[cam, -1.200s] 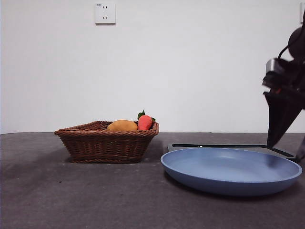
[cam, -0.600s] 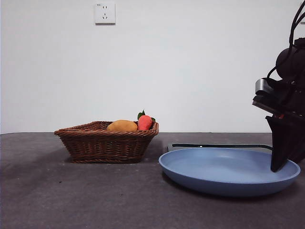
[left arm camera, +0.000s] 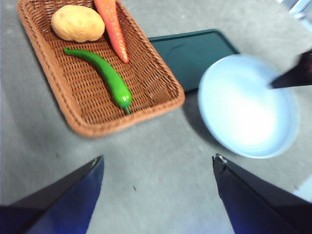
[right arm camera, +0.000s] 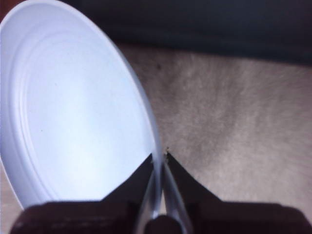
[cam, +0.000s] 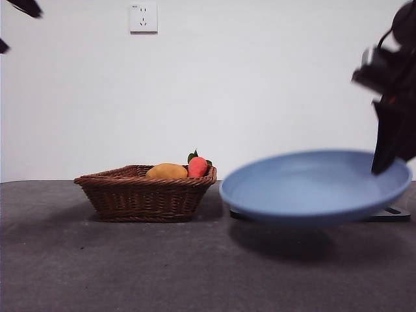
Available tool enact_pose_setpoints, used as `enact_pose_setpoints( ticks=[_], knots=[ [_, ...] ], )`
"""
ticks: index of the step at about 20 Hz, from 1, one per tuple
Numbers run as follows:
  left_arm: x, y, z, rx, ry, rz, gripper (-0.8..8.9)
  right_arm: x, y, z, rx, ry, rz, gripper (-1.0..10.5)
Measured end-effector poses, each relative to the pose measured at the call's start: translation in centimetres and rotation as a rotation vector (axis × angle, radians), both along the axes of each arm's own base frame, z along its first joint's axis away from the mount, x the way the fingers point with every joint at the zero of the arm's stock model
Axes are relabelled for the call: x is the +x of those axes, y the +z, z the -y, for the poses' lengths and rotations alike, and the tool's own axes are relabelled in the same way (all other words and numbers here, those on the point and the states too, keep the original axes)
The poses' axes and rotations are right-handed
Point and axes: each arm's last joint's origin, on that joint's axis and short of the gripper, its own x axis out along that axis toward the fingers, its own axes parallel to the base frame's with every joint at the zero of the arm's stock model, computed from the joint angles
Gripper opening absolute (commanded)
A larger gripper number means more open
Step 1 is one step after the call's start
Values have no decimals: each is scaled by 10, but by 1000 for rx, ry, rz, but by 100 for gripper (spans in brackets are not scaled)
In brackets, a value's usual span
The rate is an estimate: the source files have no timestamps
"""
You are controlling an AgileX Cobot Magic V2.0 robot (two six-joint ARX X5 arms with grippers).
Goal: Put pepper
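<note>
The pepper [left arm camera: 105, 74], glossy green and elongated, lies inside the wicker basket [left arm camera: 73, 112] in the left wrist view; in the front view the basket [cam: 146, 195] wall hides it. My left gripper [left arm camera: 158, 157] is open and empty, high above the table beside the basket. My right gripper [right arm camera: 160, 158] is shut on the rim of the blue plate [right arm camera: 73, 112]. It holds the plate [cam: 312, 188] tilted in the air at the right of the front view. The right gripper [cam: 387, 159] grips the plate's right edge.
A yellow-orange oval potato [cam: 166, 171] and a red-orange carrot with green leaves [cam: 197, 166] also lie in the basket. A dark flat tray [left arm camera: 195, 53] lies on the table beside the basket, behind the raised plate. The left arm's tip [cam: 26, 6] shows top left.
The right gripper has closed on the plate's rim and lifted the plate off the table. The left arm's tip has come into the top left corner.
</note>
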Motion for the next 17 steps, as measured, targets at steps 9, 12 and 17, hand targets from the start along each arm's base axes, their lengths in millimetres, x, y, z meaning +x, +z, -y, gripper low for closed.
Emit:
enact_pose_setpoints(
  ticks=[9,12,17],
  knots=[
    [116,-2,80,213,29,-88,389,-51,69,25,40,-134,253,5],
    [151,-14,104,267,29,-124,389,-66,81,34,42,-182,302,5],
    [198,-49,133,371,54,-199,389,-86,95,37,46,-206,368,5]
  ],
)
